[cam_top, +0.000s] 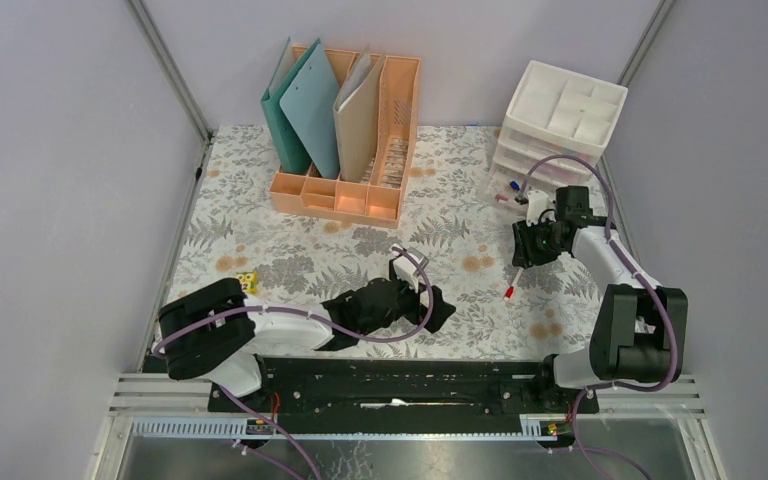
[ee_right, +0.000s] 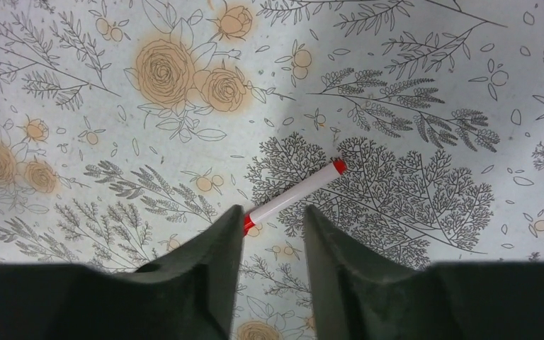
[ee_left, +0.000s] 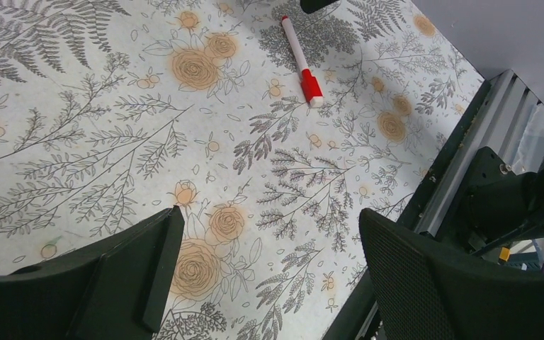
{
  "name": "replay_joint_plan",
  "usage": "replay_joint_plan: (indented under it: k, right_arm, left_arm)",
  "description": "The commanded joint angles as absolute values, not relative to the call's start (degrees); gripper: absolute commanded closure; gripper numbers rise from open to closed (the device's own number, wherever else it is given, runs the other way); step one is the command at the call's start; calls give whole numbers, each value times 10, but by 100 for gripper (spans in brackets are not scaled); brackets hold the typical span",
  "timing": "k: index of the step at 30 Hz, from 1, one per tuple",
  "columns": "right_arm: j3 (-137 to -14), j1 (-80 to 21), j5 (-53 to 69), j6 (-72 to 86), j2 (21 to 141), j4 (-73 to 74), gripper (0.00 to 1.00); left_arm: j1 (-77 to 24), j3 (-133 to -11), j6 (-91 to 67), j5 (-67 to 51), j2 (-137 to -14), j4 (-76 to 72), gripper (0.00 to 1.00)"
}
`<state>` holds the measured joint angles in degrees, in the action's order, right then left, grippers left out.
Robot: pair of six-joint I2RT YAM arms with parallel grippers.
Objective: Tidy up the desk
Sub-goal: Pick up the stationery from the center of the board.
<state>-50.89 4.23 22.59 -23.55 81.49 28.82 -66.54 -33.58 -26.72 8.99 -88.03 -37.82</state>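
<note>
**Top external view: left jaws wide, right jaws narrowed over a marker**

The desk (cam_top: 290, 250) fills the middle of the view, a large rectangle under a matte white-grey cloth printed with grey ferns and tan-orange flowers. It is hemmed by plain grey walls (cam_top: 50, 180) on the left, back and right, and its near edge meets a ribbed metal rail (cam_top: 160, 395).

Near the left edge lies a small yellow item (cam_top: 248, 283), too small to name. Behind it, at the back, stands a peach slotted file rack (cam_top: 400, 110) of hard plastic. It holds flat, leaning folders (cam_top: 315, 110), two teal and one tan. A broad stretch of bare cloth lies between the rack and the arms.

The left gripper (cam_top: 425, 290) hangs low over the near middle with its jaws spread wide and holding nothing. In the left wrist view its blunt black fingers (ee_left: 142, 269) frame only printed cloth.

To the right, a slim marker (cam_top: 512, 282) with a white barrel and red ends lies on the cloth, with open cloth around it. The right gripper (cam_top: 523, 255) sits over its far end. In the right wrist view the jaws are drawn partway together, but the gap is wider than the barrel. One red end lies at a finger's (ee_right: 212, 269) inner edge, and I cannot tell whether they touch.

A white, boxy drawer unit (cam_top: 560, 115) occupies the back right corner.
</note>
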Motion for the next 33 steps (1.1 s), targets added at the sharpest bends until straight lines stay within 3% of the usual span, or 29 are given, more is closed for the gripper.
replay_joint_plan:
  k: [1,3,5,24,28,33]
  right_arm:
    - [-509,35,203,-225,829,285,49]
    - [-508,30,201,-227,841,292,36]
    - [-502,22,184,-231,845,293,30]
    - [-506,-51,116,-215,928,287,41]
    - [-514,-71,98,-218,944,287,55]
    - [-520,-77,75,-236,943,284,87]
  left_arm:
    - [-668,-317,-263,113,-850,-402,1]
    - [-669,-310,-266,115,-847,-407,1]
    - [-669,-305,-269,115,-847,-411,1]
    - [-669,-273,-275,119,-829,-430,1]
    - [-669,-268,-275,122,-821,-430,1]
    - [-669,-257,-275,127,-810,-429,1]
